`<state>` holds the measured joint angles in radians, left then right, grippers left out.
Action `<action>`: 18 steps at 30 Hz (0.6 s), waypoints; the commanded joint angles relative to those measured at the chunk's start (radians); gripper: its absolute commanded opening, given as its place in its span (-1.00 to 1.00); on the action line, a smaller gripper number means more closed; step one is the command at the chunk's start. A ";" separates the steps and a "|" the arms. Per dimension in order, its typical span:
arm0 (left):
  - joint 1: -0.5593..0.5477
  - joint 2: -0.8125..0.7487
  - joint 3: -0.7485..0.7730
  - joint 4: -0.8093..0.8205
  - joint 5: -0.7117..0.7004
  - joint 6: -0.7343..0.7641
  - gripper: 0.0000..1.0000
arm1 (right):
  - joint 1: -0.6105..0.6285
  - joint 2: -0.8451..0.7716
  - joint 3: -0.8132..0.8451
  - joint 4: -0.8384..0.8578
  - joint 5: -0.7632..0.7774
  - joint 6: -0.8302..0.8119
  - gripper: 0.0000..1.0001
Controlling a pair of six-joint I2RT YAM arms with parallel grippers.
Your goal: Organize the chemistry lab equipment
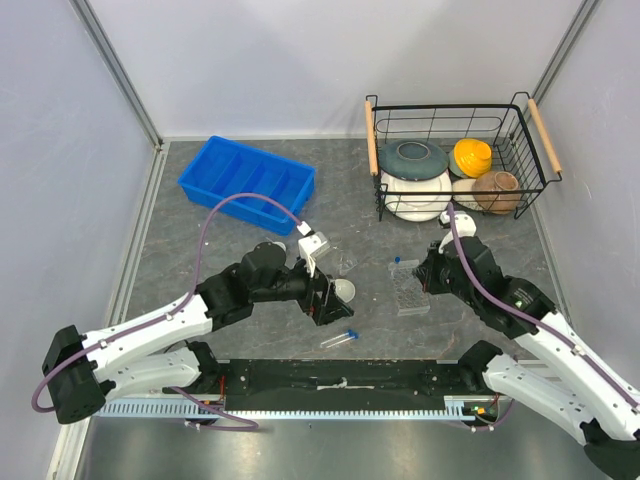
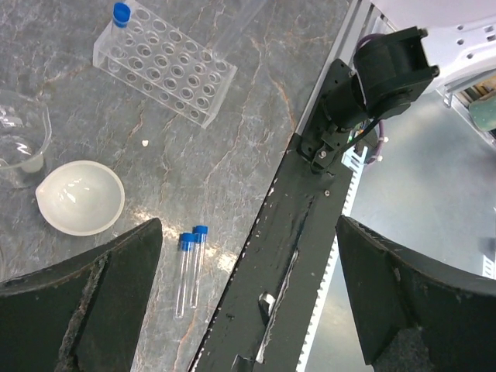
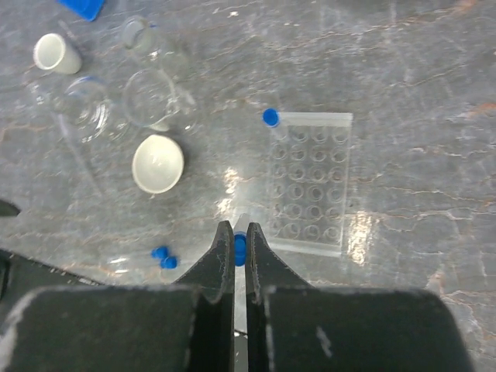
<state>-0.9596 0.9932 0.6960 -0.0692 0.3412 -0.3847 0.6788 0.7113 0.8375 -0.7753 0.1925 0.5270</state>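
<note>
Beside the clear tube rack (image 3: 310, 186), right gripper (image 3: 240, 230) pinches a blue-capped tube (image 3: 240, 246), probably light, slick and fragile, at its cap; left gripper (image 2: 248, 225) spread wide, empty.

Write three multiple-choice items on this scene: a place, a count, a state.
1. The white round dish lies: A in the blue tray; B on the table beside a glass beaker; C in the wire basket.
2. Tubes standing in the tube rack: A none; B one; C four.
3. The left gripper is: A shut on a tube; B shut on the dish; C open.
B: bare table under it, beaker alongside. B: one blue cap in a corner hole. C: fingers wide apart.
</note>
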 commanded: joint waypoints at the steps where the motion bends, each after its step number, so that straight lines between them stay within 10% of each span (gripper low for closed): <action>1: 0.002 -0.011 -0.029 0.055 -0.010 -0.017 1.00 | 0.002 0.046 -0.037 0.082 0.131 0.014 -1.00; 18: -0.010 -0.021 -0.052 0.042 -0.057 0.006 0.91 | 0.002 0.203 -0.120 0.307 0.154 0.004 -1.00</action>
<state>-0.9619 0.9855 0.6476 -0.0650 0.3027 -0.3847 0.6788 0.8875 0.7258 -0.5453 0.3210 0.5297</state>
